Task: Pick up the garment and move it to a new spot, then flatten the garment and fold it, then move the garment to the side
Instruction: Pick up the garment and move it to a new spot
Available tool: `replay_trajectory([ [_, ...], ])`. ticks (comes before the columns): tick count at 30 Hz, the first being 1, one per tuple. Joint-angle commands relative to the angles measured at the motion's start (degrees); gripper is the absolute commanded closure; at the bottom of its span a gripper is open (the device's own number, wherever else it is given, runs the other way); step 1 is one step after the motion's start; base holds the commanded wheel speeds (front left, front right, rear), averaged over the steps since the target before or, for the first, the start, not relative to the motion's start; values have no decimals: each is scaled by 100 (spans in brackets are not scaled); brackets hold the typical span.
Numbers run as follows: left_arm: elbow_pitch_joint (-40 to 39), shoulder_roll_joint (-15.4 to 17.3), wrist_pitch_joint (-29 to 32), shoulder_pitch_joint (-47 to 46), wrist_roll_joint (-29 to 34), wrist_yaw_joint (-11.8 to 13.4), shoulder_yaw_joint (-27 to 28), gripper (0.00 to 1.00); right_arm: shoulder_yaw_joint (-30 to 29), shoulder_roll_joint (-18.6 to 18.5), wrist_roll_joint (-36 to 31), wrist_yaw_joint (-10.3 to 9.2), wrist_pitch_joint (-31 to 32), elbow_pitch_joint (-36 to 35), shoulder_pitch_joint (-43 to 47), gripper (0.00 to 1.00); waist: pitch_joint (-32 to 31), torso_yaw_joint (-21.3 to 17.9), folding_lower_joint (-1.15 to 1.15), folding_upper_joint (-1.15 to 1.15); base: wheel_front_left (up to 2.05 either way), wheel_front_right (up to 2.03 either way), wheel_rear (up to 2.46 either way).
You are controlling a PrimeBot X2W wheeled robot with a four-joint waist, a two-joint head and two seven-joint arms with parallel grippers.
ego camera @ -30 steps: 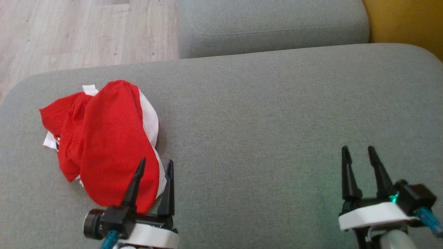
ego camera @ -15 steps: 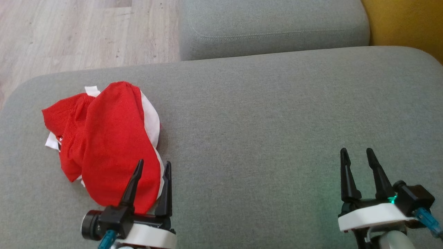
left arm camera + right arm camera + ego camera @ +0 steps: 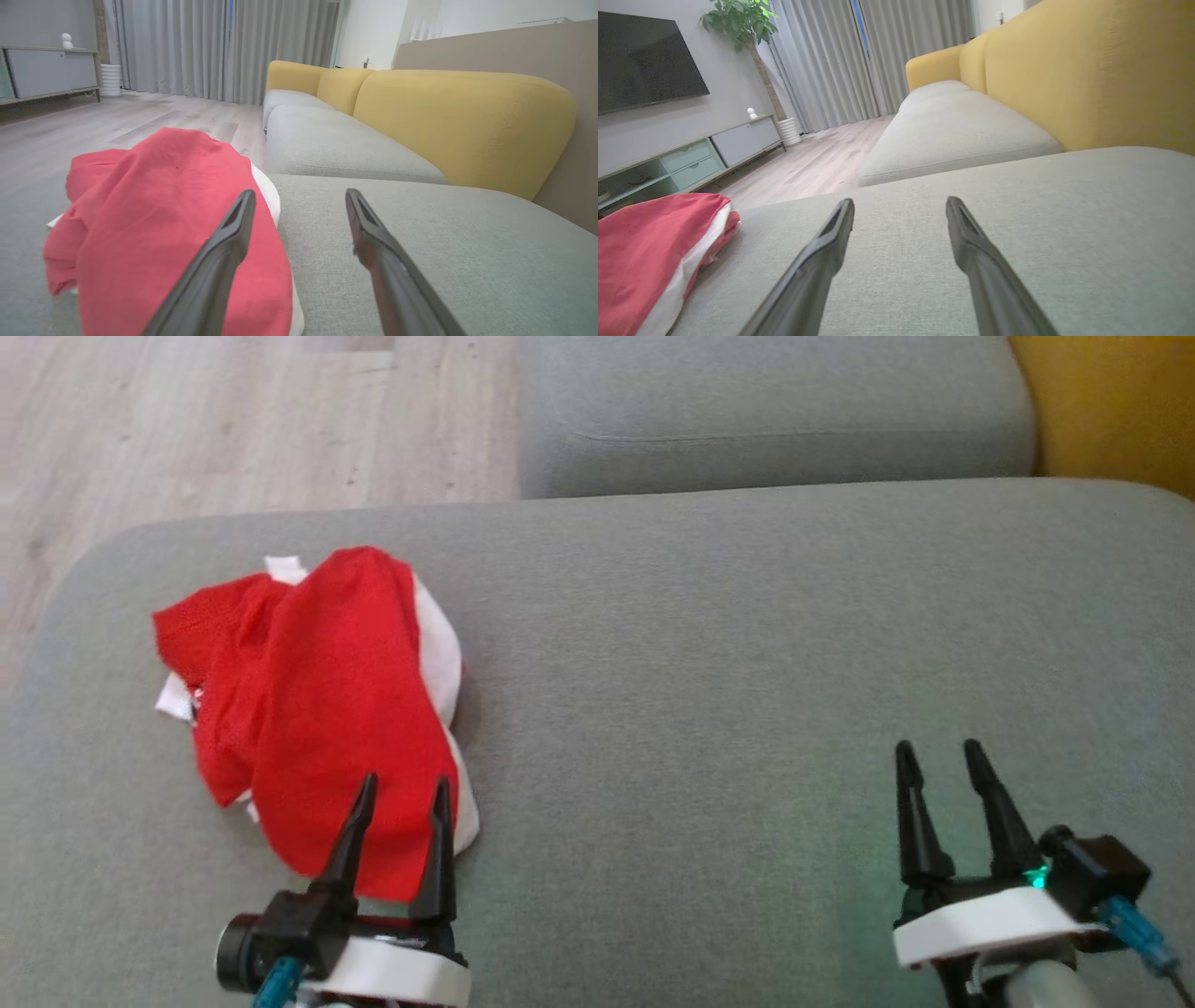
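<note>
Both pairs of jaws stand apart, empty; left gripper [image 3: 403, 784] should sink into the red-and-white garment [image 3: 327, 709] at its near fold, pinching several layers.

On the garment [image 3: 317, 728] the white layer lies mostly hidden under red (a rim shows at 3 o'clock); the left gripper [image 3: 404, 782] covers its 6 o'clock edge.

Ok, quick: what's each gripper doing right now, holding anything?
Left gripper: open, holding nothing, fingers at the near edge of the red garment.
Right gripper: open, holding nothing, over the bare grey cushion.
</note>
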Motion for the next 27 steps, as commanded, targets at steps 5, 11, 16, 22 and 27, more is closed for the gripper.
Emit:
replay_trajectory([
  [5, -173, -15, -62, -215, 81, 78, 374, 0, 386, -50, 64, -4, -69, -200, -207, 0, -30, 337, 0, 0, 0, 0, 0],
  [11, -195, -15, -62, -188, 159, 35, 455, 0, 560, -50, 119, -4, -69, -204, -180, 0, -65, 660, 0, 0, 0, 0, 0],
  [16, -219, -15, -62, -139, 194, 28, 502, 0, 680, -50, 170, -4, -69, -198, -165, 0, -103, 972, 0, 0, 0, 0, 0],
  [22, -283, -15, -62, -99, 237, 37, 578, 0, 835, -50, 242, -4, -69, -169, -128, 0, -128, 1277, 0, 0, 0, 0, 0],
  [27, -314, -15, -62, -78, 262, 43, 667, 0, 962, -50, 322, -4, -69, -157, -99, 0, -142, 1443, 0, 0, 0, 0, 0],
])
